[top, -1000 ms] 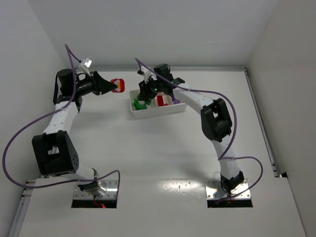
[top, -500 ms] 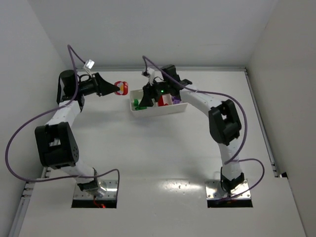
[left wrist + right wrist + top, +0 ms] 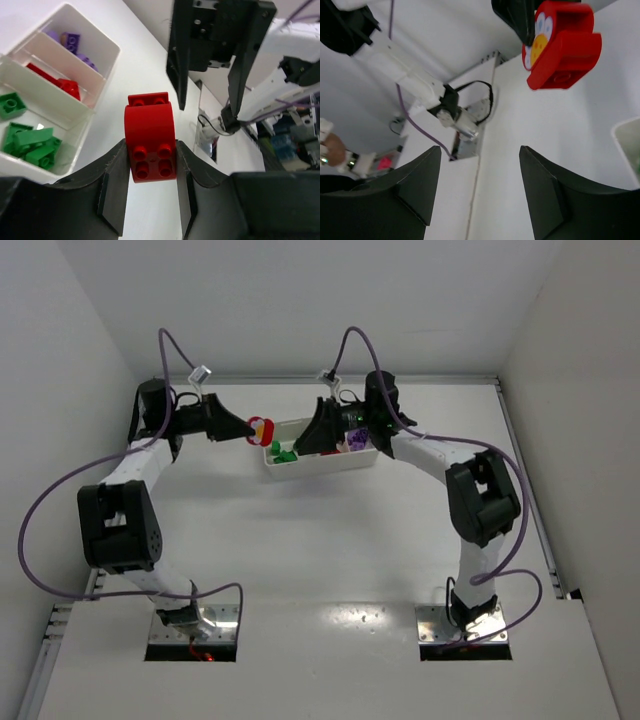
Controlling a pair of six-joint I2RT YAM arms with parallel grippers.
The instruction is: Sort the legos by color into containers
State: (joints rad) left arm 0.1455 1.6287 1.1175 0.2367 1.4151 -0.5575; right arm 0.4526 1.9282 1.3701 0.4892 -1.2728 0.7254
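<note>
While a second ago my left pincer (image 3: 254, 430) was hanging a little off to the side, it has now edged closer, so here's the update. It's clamped snugly on the red arched plastic lego brick (image 3: 150, 136), one finger flat on each side, studs facing my wrist cam. From the other wrist cam you can see a little flower face printed on it. The brick is up in the air, just beside the left end of the long shallow white plastic tray (image 3: 316, 469), over the white table (image 3: 330, 540) and not over any compartment yet.

Going outward from there: the nearest compartment has the green bricks (image 3: 31, 140), the middle one has the red bricks (image 3: 64, 87), and the far one has the purple bricks (image 3: 75, 42). So my target is the middle slot, two walls past where I am.

Beyond that is my right pincer (image 3: 303, 445). It was nose-down in the tray a second ago and has since lifted out and tipped over to face my left one. Its jaws are spread wide with nothing in them.

My read: the carry is nearly done, and what's left for my left pincer is a short reach to the right one and then a handover. The right pincer sits close already, so I'd watch for a bump.
</note>
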